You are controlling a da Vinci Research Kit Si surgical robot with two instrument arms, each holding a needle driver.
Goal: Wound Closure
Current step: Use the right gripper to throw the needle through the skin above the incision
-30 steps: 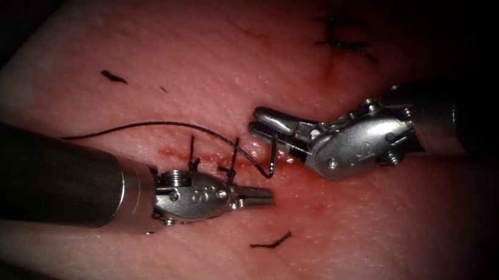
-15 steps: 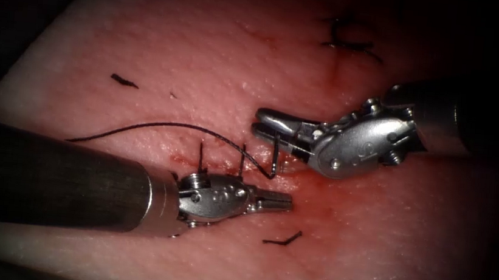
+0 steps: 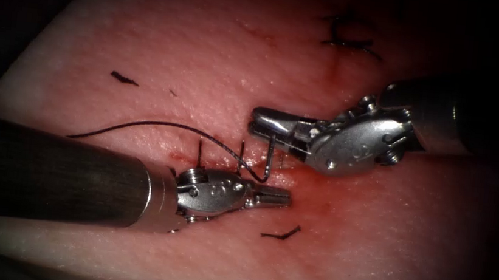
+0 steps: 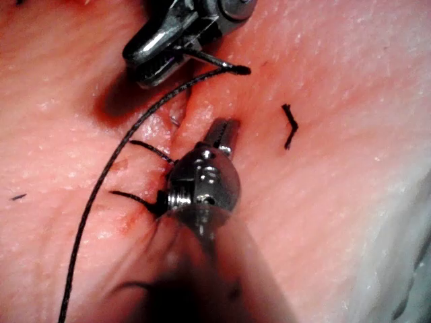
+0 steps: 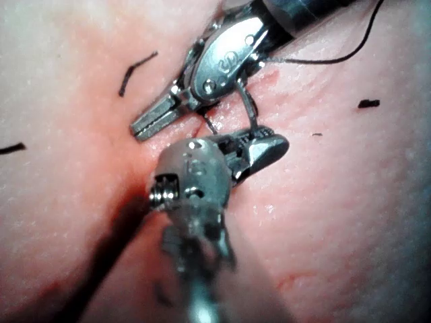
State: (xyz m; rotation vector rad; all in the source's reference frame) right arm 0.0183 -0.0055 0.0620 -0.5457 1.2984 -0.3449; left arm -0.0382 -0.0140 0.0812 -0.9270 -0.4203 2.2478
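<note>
Right tool [image 3: 263, 122]: jaws closed on needle [image 3: 269, 160], at its upper end
Left tool [image 3: 277, 196]: jaws closed, empty, at 6 o'clock of needle
Thread [image 3: 159, 125]: trails toward 9 o'clock

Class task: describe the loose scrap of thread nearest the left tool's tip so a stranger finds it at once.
Start at the left end effector lying on the tissue. Just below its tip lies a short dark cut end of thread. Unlike the long thread, it lies loose, attached to nothing.

The right tool [image 3: 263, 120] grips the needle [image 3: 269, 160] near its upper end, the curve hanging down toward the cut [image 3: 223, 160] with the thread [image 3: 159, 125] trailing left from its low end. The left tool [image 3: 274, 196] (jaws together, holding nothing) lies just below on the tissue [image 3: 208, 63].
</note>
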